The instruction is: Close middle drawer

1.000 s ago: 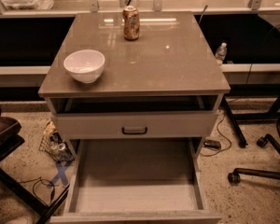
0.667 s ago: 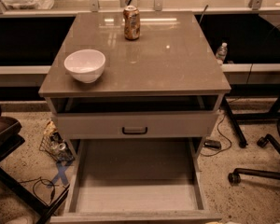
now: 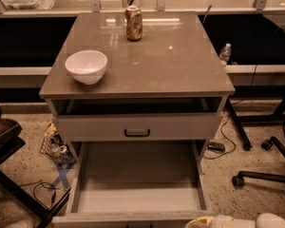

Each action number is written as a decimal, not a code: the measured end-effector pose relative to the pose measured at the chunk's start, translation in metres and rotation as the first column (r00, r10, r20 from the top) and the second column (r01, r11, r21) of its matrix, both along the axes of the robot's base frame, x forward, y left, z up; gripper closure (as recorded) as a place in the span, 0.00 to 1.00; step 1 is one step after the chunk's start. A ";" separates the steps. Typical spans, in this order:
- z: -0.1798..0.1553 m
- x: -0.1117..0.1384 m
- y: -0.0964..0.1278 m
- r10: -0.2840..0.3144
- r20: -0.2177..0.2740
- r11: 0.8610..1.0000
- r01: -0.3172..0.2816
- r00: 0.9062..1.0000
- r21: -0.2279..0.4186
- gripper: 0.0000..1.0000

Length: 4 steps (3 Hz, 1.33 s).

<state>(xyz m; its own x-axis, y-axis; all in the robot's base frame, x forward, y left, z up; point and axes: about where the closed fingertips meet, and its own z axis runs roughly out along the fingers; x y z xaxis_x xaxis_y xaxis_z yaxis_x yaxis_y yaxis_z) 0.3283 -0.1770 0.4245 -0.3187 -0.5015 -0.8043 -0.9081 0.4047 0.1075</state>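
Near: bowl and can on surface.
Middle drawer: pulled out.
Gripper: new at bottom right; I can't tell its grip.

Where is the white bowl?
In the camera view the white bowl sits left on the cabinet top, near the can; the gripper is at the bottom edge, by the open middle drawer.

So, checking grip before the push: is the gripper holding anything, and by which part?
Cannot be told: the gripper barely shows at the bottom edge, beside the open middle drawer front.
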 end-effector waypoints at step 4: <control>-0.015 0.066 0.048 0.091 -0.018 0.996 -0.091 0.996 -0.012 1.00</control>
<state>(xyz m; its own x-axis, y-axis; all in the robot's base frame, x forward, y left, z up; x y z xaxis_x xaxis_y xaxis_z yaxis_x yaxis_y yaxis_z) 0.3944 -0.1290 0.4094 -0.2848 -0.5392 -0.7926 -0.9394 0.3218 0.1187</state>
